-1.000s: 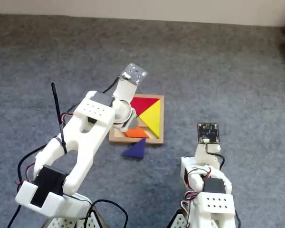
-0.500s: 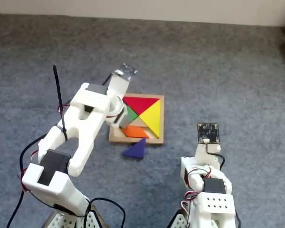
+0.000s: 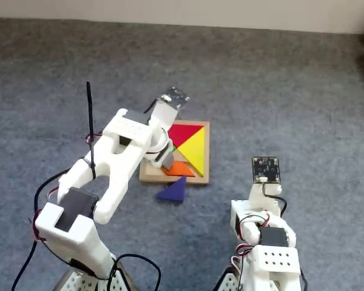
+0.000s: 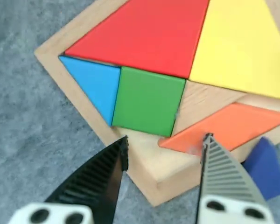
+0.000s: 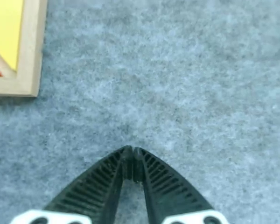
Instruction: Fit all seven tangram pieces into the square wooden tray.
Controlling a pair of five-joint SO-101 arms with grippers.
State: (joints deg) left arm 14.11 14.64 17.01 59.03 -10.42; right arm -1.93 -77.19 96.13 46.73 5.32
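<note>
Grey carpet [image 3: 291, 91] | square wooden tray [image 3: 197, 180] holds red triangle [image 4: 144, 32], yellow triangle [image 4: 242, 42], light-blue triangle [image 4: 95, 84], green square [image 4: 147, 100], plain wood triangle, orange parallelogram [image 4: 224, 130] | dark-blue triangle [image 3: 173, 191] outside, just beside tray: unfinished | left gripper [image 4: 165, 139] spread, empty, over tray edge | right gripper [image 5: 132, 151] clenched, empty

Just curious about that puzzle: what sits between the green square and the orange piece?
A small plain wood triangle: this unpainted piece separates the green square from the orange piece, as the left wrist view shows.

bright, even light, carpet [image 3: 291, 91] evenly lit (thin soft shadows beside the tray [image 3: 197, 179])
</note>
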